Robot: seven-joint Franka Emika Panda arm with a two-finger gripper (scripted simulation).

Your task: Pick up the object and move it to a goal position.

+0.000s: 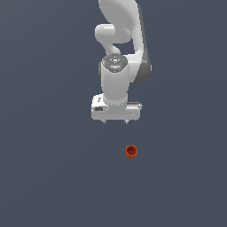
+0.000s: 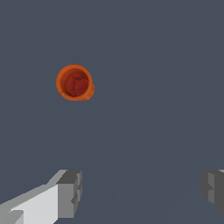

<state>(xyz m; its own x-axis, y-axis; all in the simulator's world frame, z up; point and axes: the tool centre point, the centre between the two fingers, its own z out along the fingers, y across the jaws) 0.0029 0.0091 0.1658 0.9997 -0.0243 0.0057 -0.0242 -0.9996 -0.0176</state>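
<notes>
Here the cup sits on the grey counter just below centre of the exterior frame, slightly right, clear of the arm. The gripper hangs above it near mid-frame, its fingers spread wide apart and holding nothing.

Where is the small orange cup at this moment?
In the exterior view the orange cup sits alone on the grey floor, below the open gripper and slightly toward that view's right, untouched.
</notes>
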